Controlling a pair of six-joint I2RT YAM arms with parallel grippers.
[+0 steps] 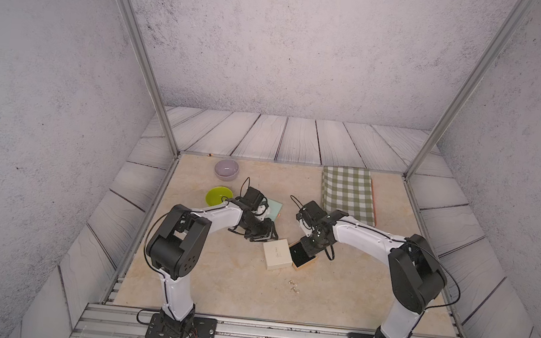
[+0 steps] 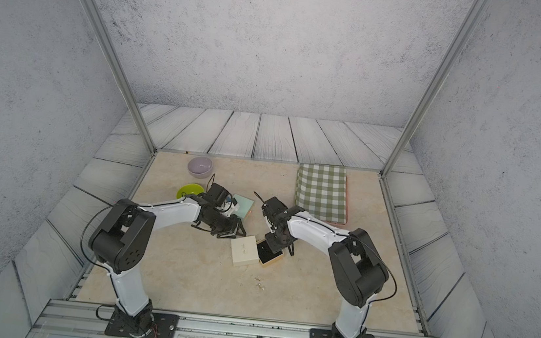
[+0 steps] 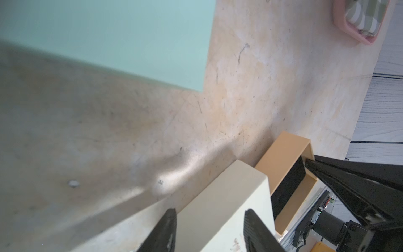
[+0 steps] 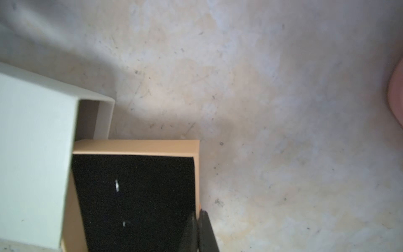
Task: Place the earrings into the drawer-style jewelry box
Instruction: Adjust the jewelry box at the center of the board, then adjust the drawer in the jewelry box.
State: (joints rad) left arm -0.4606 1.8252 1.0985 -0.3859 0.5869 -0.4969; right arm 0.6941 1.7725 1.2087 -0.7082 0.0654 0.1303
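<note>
Beige marble-patterned tabletop sat inside a grey textured enclosure with aluminium frame posts. Near the middle of it lay the drawer-style jewelry box: a cream sleeve with its tan drawer pulled out toward the right arm's side. The sleeve-to-drawer line ran roughly across the table, slightly skewed. Black lining of the drawer was exposed, and two small bright specks showed on it in the right wrist view; whether these were earrings could not be told.

The earrings lay loose on the bare tabletop in both top views, a small cluster of glinting pieces just nearer the robot bases than the box, apart from it and untouched. Individual orientation too small to resolve; the cluster strung out roughly diagonally.

Left gripper: fingers about half spread, straddling the cream sleeve's far corner, one finger outside on the table side, the other over the sleeve top. Firm contact could not be confirmed.

Right gripper: fingers pressed together on the drawer's tan wall at its outer end, as also seen in the left wrist view.

Other items: lavender bowl and green bowl at the far left, mint-green flat box beside the left wrist, green checked cloth at the far right.
</note>
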